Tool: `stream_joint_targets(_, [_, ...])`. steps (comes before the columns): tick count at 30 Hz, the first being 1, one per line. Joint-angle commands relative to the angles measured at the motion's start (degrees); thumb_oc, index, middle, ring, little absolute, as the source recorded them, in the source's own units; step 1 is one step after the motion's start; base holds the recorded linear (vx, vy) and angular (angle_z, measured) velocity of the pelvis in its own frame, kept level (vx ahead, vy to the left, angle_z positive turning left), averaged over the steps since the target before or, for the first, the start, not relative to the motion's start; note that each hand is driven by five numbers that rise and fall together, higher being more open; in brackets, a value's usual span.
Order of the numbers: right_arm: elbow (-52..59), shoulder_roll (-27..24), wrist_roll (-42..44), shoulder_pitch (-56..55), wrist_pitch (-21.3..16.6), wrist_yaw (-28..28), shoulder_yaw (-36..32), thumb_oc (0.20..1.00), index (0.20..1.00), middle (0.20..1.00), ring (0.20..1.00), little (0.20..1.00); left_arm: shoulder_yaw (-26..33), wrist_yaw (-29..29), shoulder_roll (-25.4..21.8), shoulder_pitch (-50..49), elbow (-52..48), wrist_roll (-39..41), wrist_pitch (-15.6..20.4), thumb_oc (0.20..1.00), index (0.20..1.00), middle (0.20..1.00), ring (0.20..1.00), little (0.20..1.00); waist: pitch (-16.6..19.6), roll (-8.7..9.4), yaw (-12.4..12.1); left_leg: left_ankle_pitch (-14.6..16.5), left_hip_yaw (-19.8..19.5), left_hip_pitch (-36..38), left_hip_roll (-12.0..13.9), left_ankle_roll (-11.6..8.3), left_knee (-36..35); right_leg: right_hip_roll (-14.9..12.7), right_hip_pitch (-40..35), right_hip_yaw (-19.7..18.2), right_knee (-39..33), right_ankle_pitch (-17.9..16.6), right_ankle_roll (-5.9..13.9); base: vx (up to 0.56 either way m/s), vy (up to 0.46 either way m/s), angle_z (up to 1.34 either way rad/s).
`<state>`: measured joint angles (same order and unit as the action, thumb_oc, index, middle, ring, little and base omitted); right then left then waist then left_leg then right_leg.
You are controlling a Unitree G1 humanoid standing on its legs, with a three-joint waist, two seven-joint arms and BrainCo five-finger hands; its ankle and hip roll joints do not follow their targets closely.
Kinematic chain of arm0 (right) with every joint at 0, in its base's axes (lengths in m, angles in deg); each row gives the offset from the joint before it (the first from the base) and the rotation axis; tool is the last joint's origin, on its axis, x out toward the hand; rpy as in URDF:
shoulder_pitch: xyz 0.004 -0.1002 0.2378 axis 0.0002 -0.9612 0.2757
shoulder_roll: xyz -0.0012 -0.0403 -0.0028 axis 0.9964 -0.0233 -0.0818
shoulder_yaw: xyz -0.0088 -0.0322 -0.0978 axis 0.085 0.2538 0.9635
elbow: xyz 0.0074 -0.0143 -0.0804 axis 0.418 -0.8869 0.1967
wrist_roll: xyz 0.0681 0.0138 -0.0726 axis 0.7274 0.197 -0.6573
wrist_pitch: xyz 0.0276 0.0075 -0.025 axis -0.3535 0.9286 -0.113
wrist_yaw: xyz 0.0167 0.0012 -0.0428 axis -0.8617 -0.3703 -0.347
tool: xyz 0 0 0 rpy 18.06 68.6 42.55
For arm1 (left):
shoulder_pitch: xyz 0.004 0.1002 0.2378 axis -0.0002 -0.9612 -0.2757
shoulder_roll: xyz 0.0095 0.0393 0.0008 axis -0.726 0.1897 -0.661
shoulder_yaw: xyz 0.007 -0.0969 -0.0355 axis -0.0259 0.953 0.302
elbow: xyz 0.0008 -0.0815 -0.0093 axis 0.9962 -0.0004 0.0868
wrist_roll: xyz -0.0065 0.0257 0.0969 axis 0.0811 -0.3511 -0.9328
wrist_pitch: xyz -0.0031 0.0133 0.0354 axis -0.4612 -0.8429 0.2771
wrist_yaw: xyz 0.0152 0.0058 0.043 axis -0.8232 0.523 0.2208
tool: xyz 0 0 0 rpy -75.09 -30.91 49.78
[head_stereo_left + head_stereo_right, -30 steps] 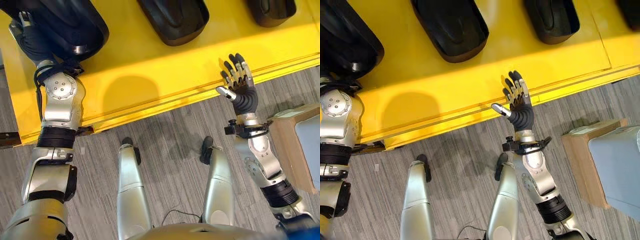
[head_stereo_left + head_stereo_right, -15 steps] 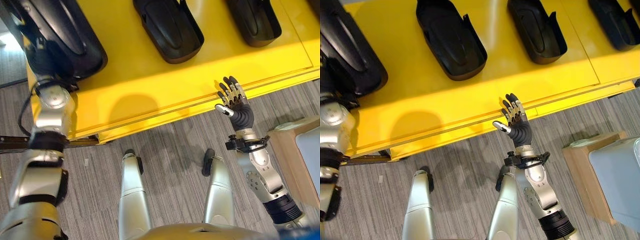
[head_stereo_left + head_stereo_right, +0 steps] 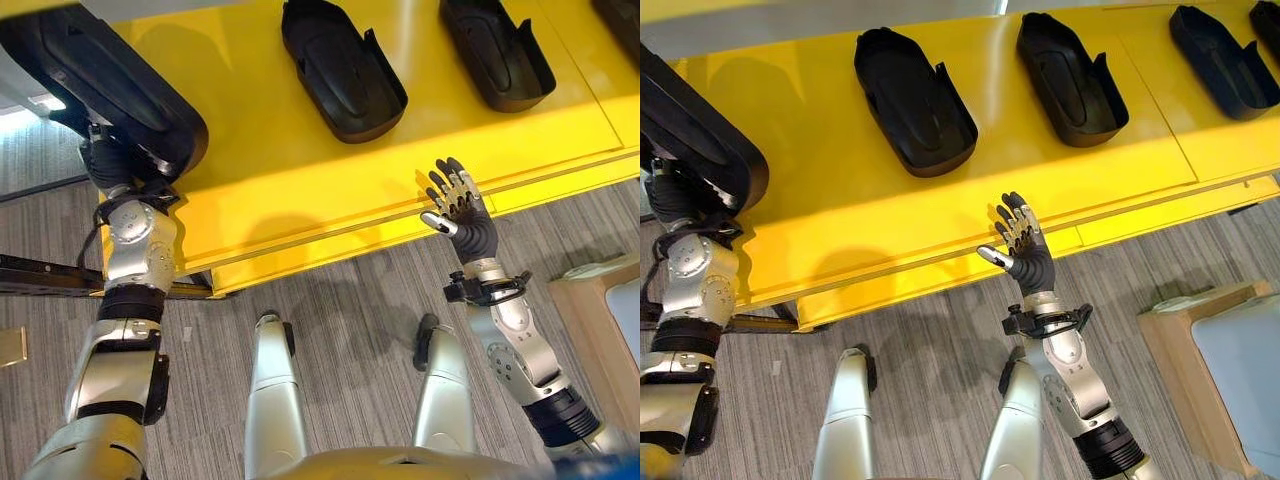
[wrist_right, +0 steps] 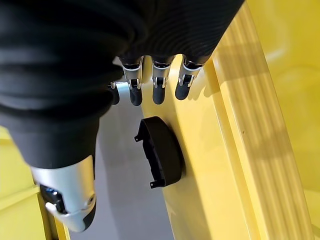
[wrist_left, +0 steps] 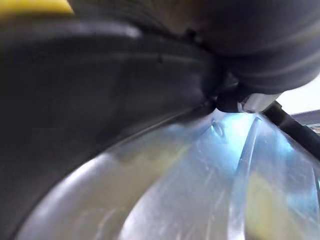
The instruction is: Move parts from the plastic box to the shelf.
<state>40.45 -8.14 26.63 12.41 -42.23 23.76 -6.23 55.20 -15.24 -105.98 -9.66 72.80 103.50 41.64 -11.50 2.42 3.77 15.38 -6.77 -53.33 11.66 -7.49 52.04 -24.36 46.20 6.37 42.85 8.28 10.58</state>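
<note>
We see a broad glossy yellow shelf across the upper half of the frame, its front edge stepped with a ridged lip running diagonally down toward the left. On it lie black moulded parts, smooth, boat-shaped shells with raised rims: one at upper centre, one to its right, one at the upper right corner. A larger black part sits at the upper left of the frame, overhanging the shelf's left end; our left robot hand is tucked beneath it, fingers hidden, so we cannot tell whether they are curled or straight. Our left wrist view gives dark curved plastic against something pale and translucent, nothing clearer. Our right robot hand is raised at centre frame before the shelf's front lip, palm turned inward, fingers straight and spread, thumb out to the left, holding nothing. In the right wrist view its dark-tipped fingers point across the yellow surface toward one black part. The floor below is grey, striped carpet. At lower right stands a brown cardboard box with a pale grey-blue plastic box in it.
</note>
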Motion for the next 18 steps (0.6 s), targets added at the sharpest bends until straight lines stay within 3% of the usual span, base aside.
stream_joint_targets(1, [3.1, 0.3, 0.6, 3.8, -1.8, 0.2, -2.4, 1.0, 1.0, 1.0, 1.0, 1.0, -1.5, -0.3, 4.8, -3.2, 7.9, 5.2, -4.5, 0.2, 0.2, 0.2, 0.2, 0.2, -3.6, 0.67, 0.2, -2.1, 0.3, 4.0, 0.0, 1.31, -6.1, -0.2, 1.9, -1.9, 4.8, 3.0, -2.42, 0.0, 0.0, 0.0])
stream_joint_targets(9, [3.0, 0.2, 0.4, 3.5, -1.6, -0.3, -3.1, 1.0, 1.0, 1.0, 1.0, 1.0, -3.3, -0.7, 3.3, -3.8, 8.1, -3.6, -7.1, 0.2, 0.2, 0.2, 0.2, 0.2, -4.3, 0.72, 0.2, -2.4, 0.4, 4.7, 0.4, 1.22, -6.5, 0.0, 1.0, -1.9, 4.2, 2.7, -2.42, 0.0, 0.0, 0.0])
stream_joint_targets(18, [3.3, 0.3, 1.1, 3.6, -0.9, -1.3, -2.9, 1.0, 1.0, 1.0, 1.0, 1.0, -6.0, -3.8, 6.4, -8.7, 7.7, -11.7, -11.4, 0.2, 0.2, 0.2, 0.2, 0.2, -5.1, 0.7, -0.1, -3.0, 1.0, 7.1, 0.6, 1.28, -8.4, 0.3, -1.1, -1.5, 2.5, 1.9, -2.2, 0.0, 0.0, 0.0])
